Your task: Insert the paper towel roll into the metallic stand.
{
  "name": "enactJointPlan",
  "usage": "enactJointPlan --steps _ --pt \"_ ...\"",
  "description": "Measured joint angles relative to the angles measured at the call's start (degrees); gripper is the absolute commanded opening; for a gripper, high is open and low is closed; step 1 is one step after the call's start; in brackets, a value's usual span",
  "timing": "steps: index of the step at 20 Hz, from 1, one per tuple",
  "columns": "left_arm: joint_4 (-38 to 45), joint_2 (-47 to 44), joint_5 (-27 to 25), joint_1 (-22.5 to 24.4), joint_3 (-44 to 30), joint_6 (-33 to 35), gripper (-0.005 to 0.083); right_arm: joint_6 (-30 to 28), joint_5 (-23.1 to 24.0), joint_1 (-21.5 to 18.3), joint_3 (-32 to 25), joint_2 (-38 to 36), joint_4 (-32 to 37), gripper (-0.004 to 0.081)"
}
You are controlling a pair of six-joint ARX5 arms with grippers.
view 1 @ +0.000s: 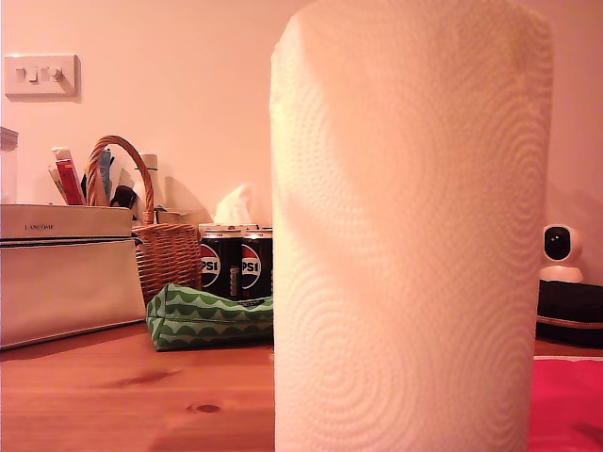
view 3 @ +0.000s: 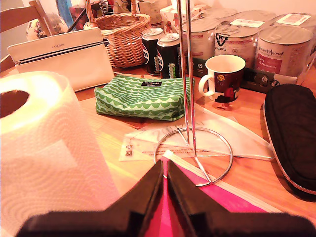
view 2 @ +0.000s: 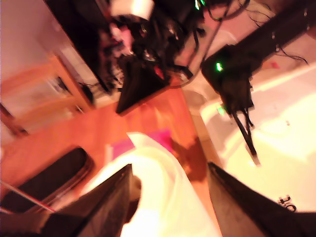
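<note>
The paper towel roll [view 1: 412,226] is stood upright on the wooden tabletop [view 1: 113,395], close to its front edge. My first gripper [view 2: 170,197] is spread wide around the roll's top. My second gripper [view 3: 164,190] is pinched together, with nothing held. The metallic stand [view 3: 190,143] is seen just past it, beside the roll.

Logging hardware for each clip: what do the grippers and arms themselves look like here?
My second gripper has matte black, wedge-shaped fingers tapering to narrow tips. My first gripper shows two dark, broad, tapering fingers, blurred. Beyond it, a black arm carries a green indicator light and dangling black cables. No markings are legible.
</note>
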Motion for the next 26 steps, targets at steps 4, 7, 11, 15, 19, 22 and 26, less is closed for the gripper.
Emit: enactJointPlan --steps 4,7,11,15,19,22,26 --pt "-3.08 6.71 -3.45 -1.88 1.46 2.84 0.0442 -1.4 0.0 0.0 0.0 0.0 -0.57 -0.0011" --pt "-5.07 9.94 -5.9 -2.67 3.48 5.44 0.0471 -1.44 0.0 0.0 0.0 0.0 -0.85 -0.0011" --pt "-5.07 11.21 -9.31 -3.39 3.87 7.19 0.0471 -1.44 0.0 0.0 0.0 0.0 -0.87 -0.0011" --pt "-4.7 13.31 -9.49 -3.61 3.87 7.48 0.047 -1.44 0.0 0.0 0.0 0.0 -0.87 -0.0011" --pt "-3.19 15.1 -9.81 -3.61 3.87 7.52 0.046 -1.44 0.0 0.0 0.0 0.0 -0.9 -0.0011" --pt "-3.17 15.1 -10.64 -3.61 3.89 7.52 0.0381 -1.44 0.0 0.0 0.0 0.0 -0.9 -0.0011" --pt "-4.5 15.1 -12.15 -3.61 4.35 7.61 0.0243 -1.44 0.0 0.0 0.0 0.0 -0.9 -0.0011"
